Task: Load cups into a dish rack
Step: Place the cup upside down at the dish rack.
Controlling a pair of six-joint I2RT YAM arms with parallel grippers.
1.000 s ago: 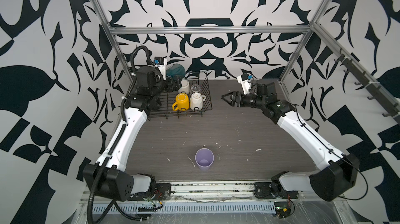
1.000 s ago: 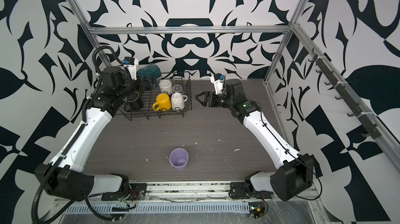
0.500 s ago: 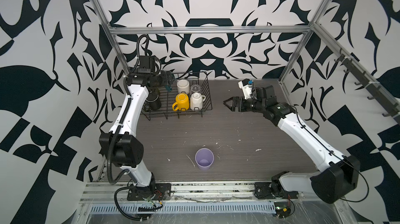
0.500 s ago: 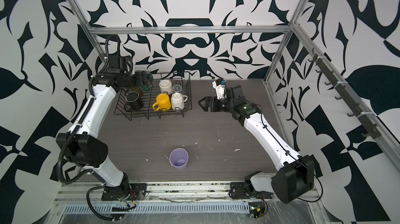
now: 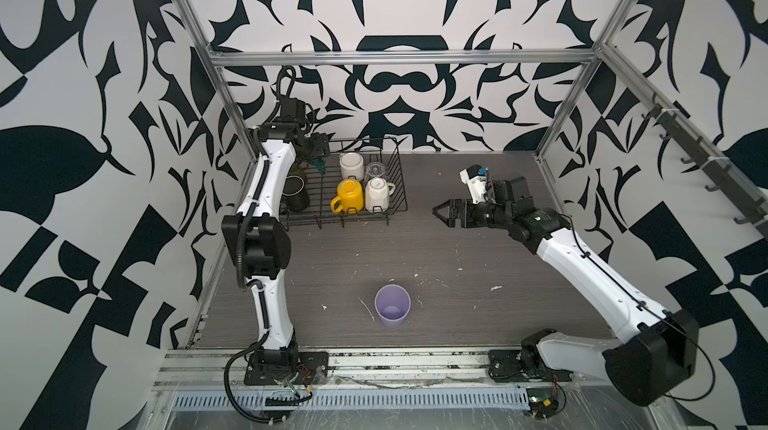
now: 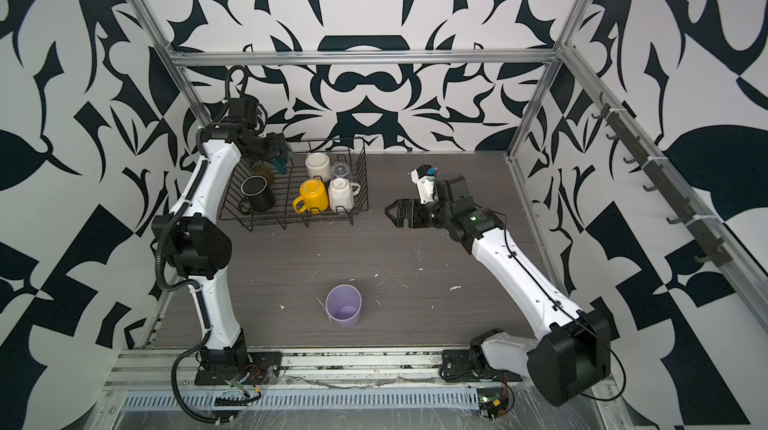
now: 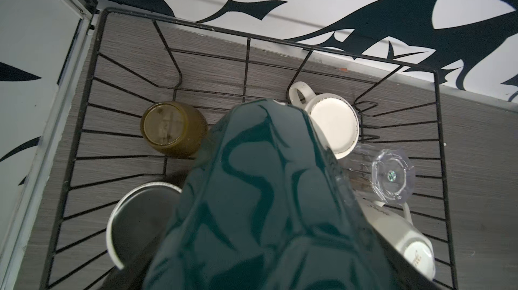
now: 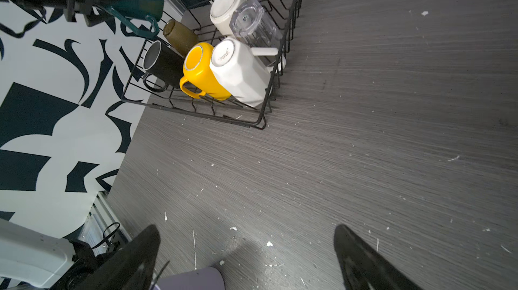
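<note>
Eight cups, tally: six in the rack, one carried, one out on the table [image 5: 478,290].
Dish rack [image 5: 402,186]: far-left corner of the table; black wire, raised sides. The dividers along its near edge prop the cups.
Right gripper [image 8: 246,227]: jaws spread wide with nothing between them. It hovers over bare table to the right of the rack, pointing left, and is judged free to fetch the tumbler.
Left gripper [image 6: 279,153]: closed around the dark-green mug [image 7: 266,190], jaws set wide to span its body. It holds the mug above the far-left part of the rack, over free wires, which is judged a set-down position.
Lilac tumbler [image 5: 392,306]: upright, mouth up, near centre of the table, well apart from the rack. It is the last cup not yet loaded or in hand.
Black mug [image 5: 296,195]: near-left part of the rack, leaning, mouth upward.
Yellow mug [image 5: 351,195]: near right, base up, presumably to drain.
Cream faceted mug [image 5: 377,195]: just right of the yellow one, base up, apparently touching it.
White mug [image 5: 351,163]: far right, base up.
Clear glass [image 5: 376,168]: just beside the white mug, base up.
Amber glass [image 7: 171,128]: far left, tilted.
</note>
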